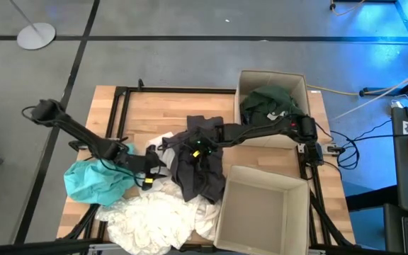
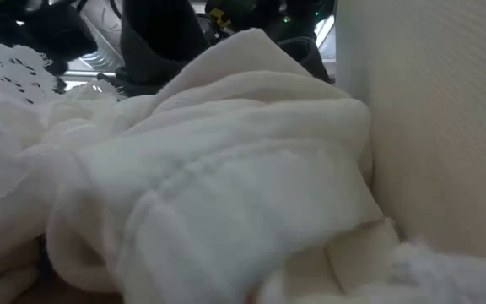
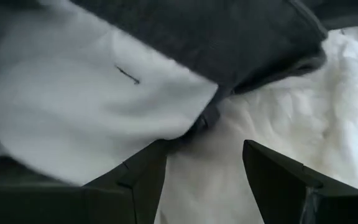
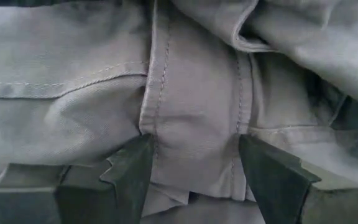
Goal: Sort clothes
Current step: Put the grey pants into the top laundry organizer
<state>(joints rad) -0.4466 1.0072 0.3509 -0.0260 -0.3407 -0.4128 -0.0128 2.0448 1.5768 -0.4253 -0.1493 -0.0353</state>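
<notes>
Your right pincer (image 4: 191, 171) sits spread open over the dark grey garment (image 1: 198, 166), which lies just beside the empty box (image 1: 261, 205). Press into that seam fold before closing. Left pincer (image 3: 204, 180), also open, hovers at the white pile (image 1: 154, 216) beside it.

**Wooden table: surface contents**

Wooden table (image 1: 147, 113), black-framed. On it: teal garment (image 1: 94, 180), white garments (image 1: 154, 219), dark grey garment (image 1: 198, 166), open cardboard box (image 1: 261, 209), second cardboard box (image 1: 299, 88) holding dark green garment (image 1: 268, 103).
</notes>
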